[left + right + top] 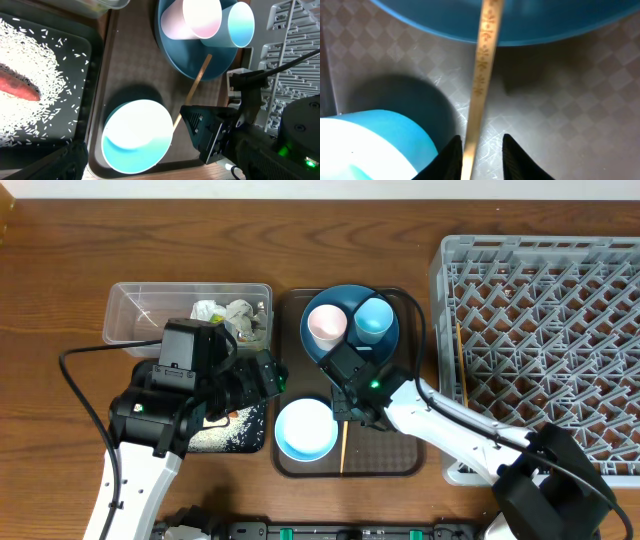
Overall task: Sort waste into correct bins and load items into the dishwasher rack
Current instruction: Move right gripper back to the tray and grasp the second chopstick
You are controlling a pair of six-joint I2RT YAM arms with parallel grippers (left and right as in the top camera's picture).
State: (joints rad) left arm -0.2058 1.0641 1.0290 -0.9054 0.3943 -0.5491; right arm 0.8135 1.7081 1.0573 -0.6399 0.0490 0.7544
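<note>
My right gripper [481,159] is low over the brown tray [560,100], its fingers standing either side of a wooden chopstick [482,65]; the left finger touches it and a gap shows at the right one. The stick's far end lies on the blue plate [345,295], which holds the pink cup [326,326] and the light blue cup [373,320]. The white bowl [306,430] sits on the tray beside the stick. My left gripper [160,167] hangs wide open over the tray's left edge. A second chopstick [461,365] lies in the dishwasher rack [550,350].
The clear tub [140,315] at the back left holds paper wads [235,315]. The black bin [85,100] holds rice [45,55] and a carrot [20,87]. The right arm crowds the tray's middle.
</note>
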